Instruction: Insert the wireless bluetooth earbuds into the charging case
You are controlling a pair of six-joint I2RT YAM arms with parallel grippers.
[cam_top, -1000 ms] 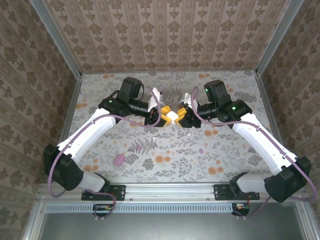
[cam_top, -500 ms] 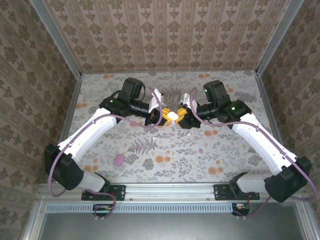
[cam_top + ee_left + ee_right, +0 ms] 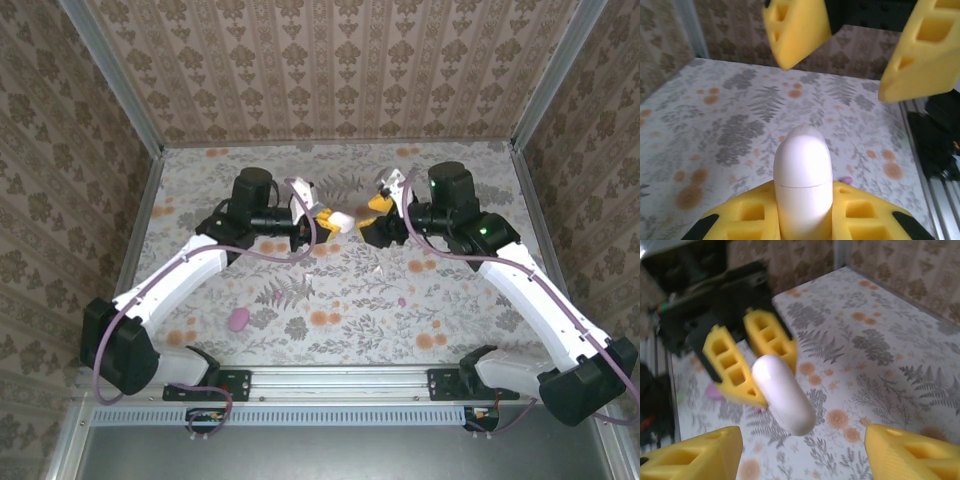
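A white pebble-shaped charging case (image 3: 343, 218) is held above the middle of the table, its lid closed along a thin seam. My left gripper (image 3: 325, 220) is shut on its lower end; in the left wrist view the case (image 3: 802, 185) rises from between the yellow fingers (image 3: 747, 217). My right gripper (image 3: 378, 215) stands open just to its right, apart from the case (image 3: 782, 392); the right gripper (image 3: 802, 460) has nothing between its fingers. A tiny pink earbud (image 3: 401, 300) lies on the table nearer the front, also seen past the case (image 3: 845, 179). A tiny white piece (image 3: 378, 268) lies below the grippers.
A larger pink pebble-like case (image 3: 237, 319) lies on the flowered tabletop at the front left. Patterned walls with metal posts close in the table (image 3: 480, 180) on three sides. The arms' base rail (image 3: 340, 385) runs along the near edge.
My right gripper has opened, let go of the white case and drawn back to the right. My left gripper has shut on the case and holds it alone.
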